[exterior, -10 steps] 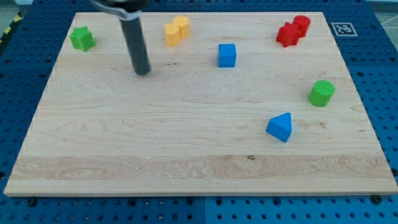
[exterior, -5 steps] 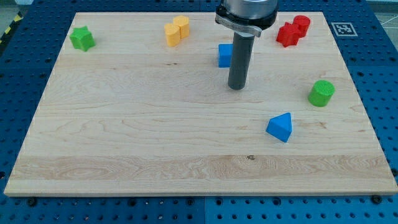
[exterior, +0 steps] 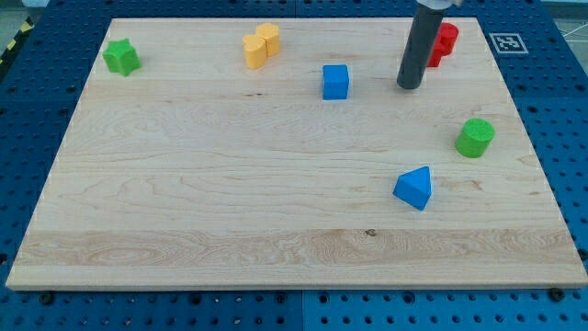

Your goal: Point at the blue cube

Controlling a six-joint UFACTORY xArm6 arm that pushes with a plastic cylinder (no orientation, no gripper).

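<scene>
The blue cube (exterior: 335,82) sits on the wooden board (exterior: 230,193) in the upper middle. My tip (exterior: 408,87) rests on the board to the right of the blue cube, with a clear gap between them. The dark rod rises from the tip to the view's top and covers part of the red blocks (exterior: 443,41) behind it.
A blue triangular block (exterior: 413,188) lies at the lower right. A green cylinder (exterior: 475,137) stands at the right edge. Two yellow blocks (exterior: 261,45) touch at the top, left of the cube. A green star (exterior: 120,57) is at the top left.
My tip swept from the left of the board rightward, passed just below the blue cube, and now stands to its right and higher up. No block has moved.
</scene>
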